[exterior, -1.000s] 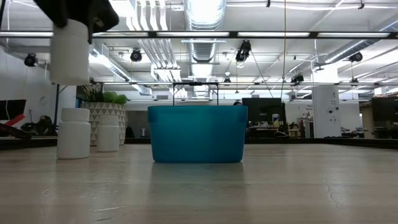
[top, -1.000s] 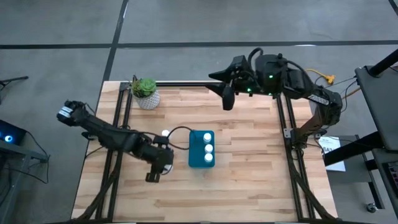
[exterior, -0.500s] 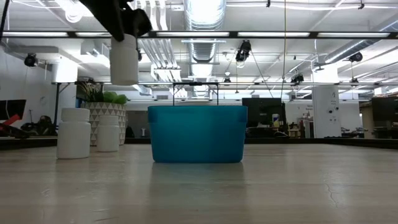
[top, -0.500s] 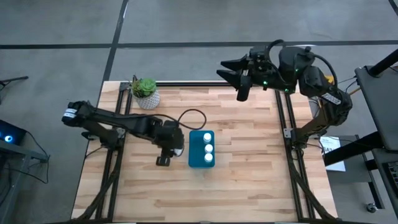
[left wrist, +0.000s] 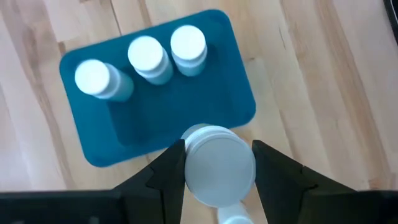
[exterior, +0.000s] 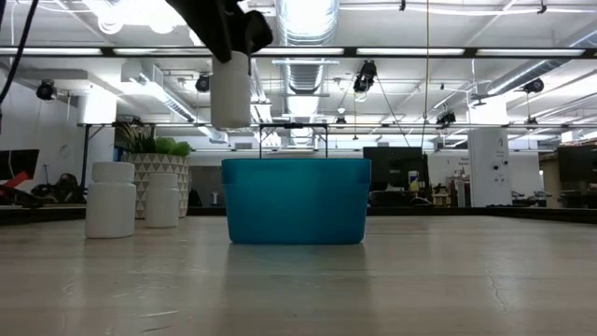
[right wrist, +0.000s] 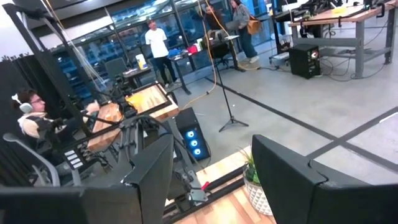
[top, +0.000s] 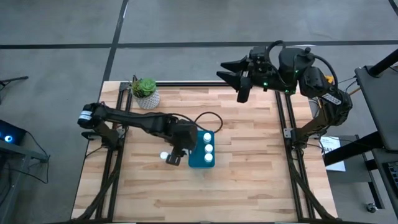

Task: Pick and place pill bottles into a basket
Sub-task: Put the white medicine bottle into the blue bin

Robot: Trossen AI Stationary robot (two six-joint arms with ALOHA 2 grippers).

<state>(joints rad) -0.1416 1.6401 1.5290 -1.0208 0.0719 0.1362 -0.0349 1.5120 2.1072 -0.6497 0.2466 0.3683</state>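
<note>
The left tool (left wrist: 217, 163) grips a bottle (left wrist: 219, 165) above the basket's (left wrist: 236, 112) edge; the right tool (right wrist: 211, 174) is half open, raised at the counter's (top: 249, 180) far edge.

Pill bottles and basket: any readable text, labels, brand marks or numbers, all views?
None readable.
Pill bottles: plain white caps, no label visible, including the one in the left end effector.
Basket: plain teal, no marking.
Paper sheet beside the table: print too small to read.

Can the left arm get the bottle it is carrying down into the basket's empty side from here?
Probably yes. The left gripper holds a pill bottle raised above the rim, at the edge of the teal basket. Three bottles line one side; the near row looks empty, so nothing visibly blocks it.
</note>
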